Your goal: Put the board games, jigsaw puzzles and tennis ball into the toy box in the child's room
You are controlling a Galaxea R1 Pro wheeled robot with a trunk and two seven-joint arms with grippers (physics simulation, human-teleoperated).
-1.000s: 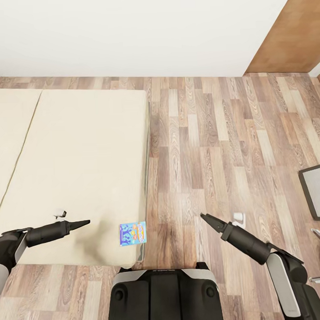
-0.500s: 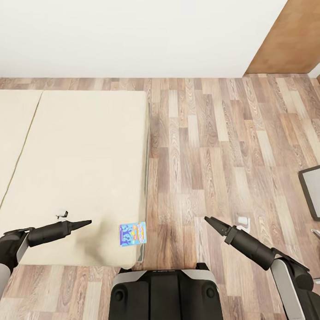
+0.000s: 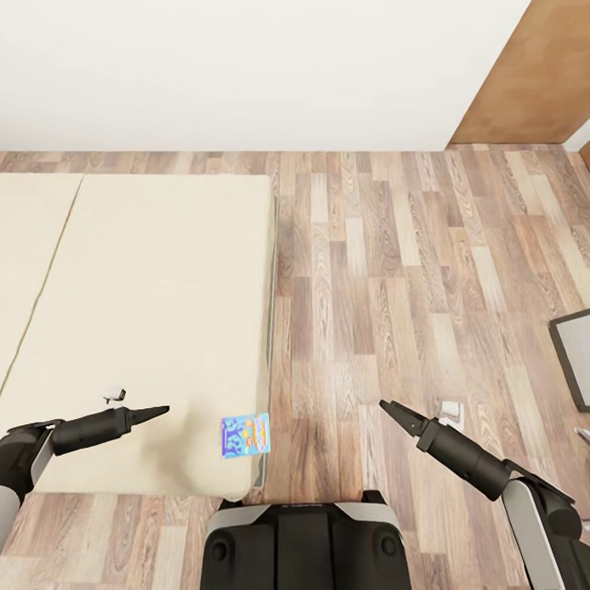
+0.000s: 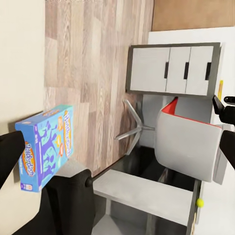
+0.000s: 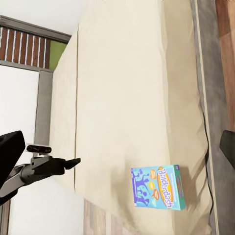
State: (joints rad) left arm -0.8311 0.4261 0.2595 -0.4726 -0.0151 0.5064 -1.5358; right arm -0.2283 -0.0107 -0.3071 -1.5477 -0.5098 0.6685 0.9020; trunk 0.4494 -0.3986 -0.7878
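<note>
One blue board game (image 3: 245, 434) lies flat on the bed (image 3: 143, 317), at the mattress's near corner by its grey edge. My left gripper (image 3: 160, 410) hovers over the mattress, a short way left of the game, open and empty. My right gripper (image 3: 386, 407) hangs over the wooden floor right of the bed, also open and empty. The left wrist view has the board game (image 4: 46, 147) close up, with the table (image 4: 171, 68) and its white drawer unit beyond, and a small yellow-green tennis ball (image 4: 199, 202) on the desk. In the right wrist view the board game (image 5: 157, 187) lies near the bed (image 5: 127, 98) edge.
A white wall runs along the far side, with a brown panel (image 3: 534, 65) at the right. Wooden floor (image 3: 396, 266) spreads between bed and desk. A grey chair (image 4: 188, 142) with a red inner side stands at the desk; a grey framed part (image 3: 582, 353) shows at the right.
The whole head view has shifted down slightly, so the camera moved. My right gripper has drawn a little to the right and nearer. The board game lies where it was.
</note>
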